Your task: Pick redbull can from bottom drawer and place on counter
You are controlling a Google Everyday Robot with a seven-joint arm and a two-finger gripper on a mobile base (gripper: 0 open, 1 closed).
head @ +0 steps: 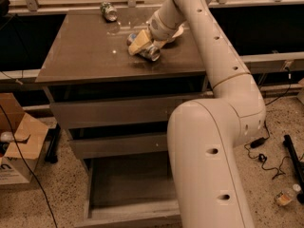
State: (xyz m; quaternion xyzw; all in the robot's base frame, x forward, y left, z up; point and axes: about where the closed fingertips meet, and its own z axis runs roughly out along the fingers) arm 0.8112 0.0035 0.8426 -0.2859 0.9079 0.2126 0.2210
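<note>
My gripper [140, 43] is over the middle of the counter [85, 56], its tan fingers shut on the redbull can [151, 52]. The blue-and-silver can is tilted almost on its side, its silver end pointing to the front right, low over the counter top; I cannot tell if it touches. The bottom drawer [128, 209] stands pulled open below, and its visible inside is bare. My arm reaches up from the lower right and hides the drawer's right side.
A green-and-silver can [109, 11] lies at the counter's far edge. A pale bowl [178, 31] sits behind my wrist. A cardboard box [19, 146] stands on the floor at left. Cables [263, 153] and a small bottle [285, 196] lie at right.
</note>
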